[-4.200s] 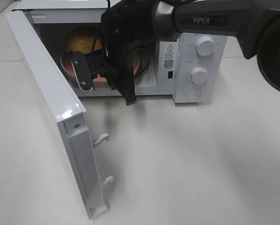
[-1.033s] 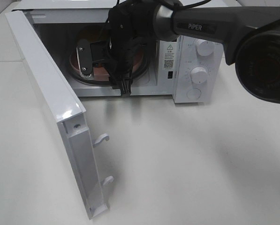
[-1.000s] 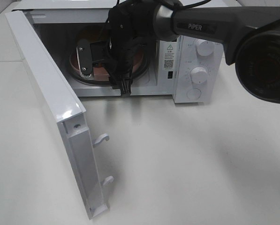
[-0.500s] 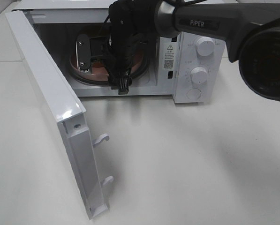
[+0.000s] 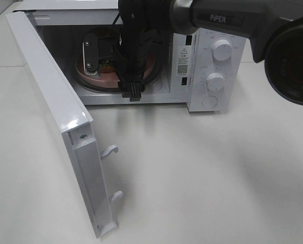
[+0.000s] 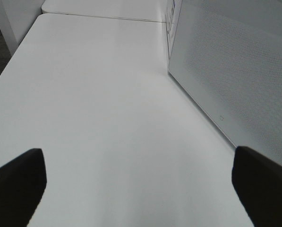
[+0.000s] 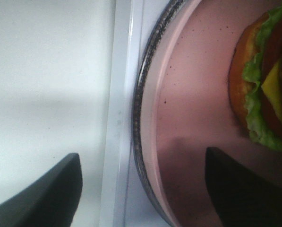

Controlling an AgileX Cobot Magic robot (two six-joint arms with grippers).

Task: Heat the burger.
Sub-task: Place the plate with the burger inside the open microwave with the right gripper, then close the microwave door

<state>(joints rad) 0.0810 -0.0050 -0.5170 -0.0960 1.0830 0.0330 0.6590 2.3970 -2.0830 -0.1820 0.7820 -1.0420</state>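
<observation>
Already inside the microwave (image 5: 212, 61), the burger (image 7: 261, 85) lies on the pink plate (image 7: 192, 94), towards the side of the plate away from the oven's front sill. We see its brown bun, a frill of green lettuce and a yellow slice at the edge. The plate sits on the glass turntable (image 7: 137, 118), whose dark beaded rim shows just outside the plate's edge.

The right pincer (image 7: 143, 184) reaches into the open cavity with its jaws wide. One of its fingers (image 7: 244, 194) is over the plate, near the burger but apart from it. The other is out past the sill, over the white tabletop (image 5: 217, 178). The plate's rim and the turntable's edge lie in the gap between them, and the pincer grips nothing.

The microwave door (image 5: 49, 91) stands swung fully open on the left of the high view, latch hooks facing us. Two round knobs (image 5: 222, 50) sit on the control panel to the right of the cavity.

The left pincer (image 6: 138, 184) hangs over bare tabletop with its jaws spread wide and empty, beside a perforated white panel (image 6: 235, 71).
</observation>
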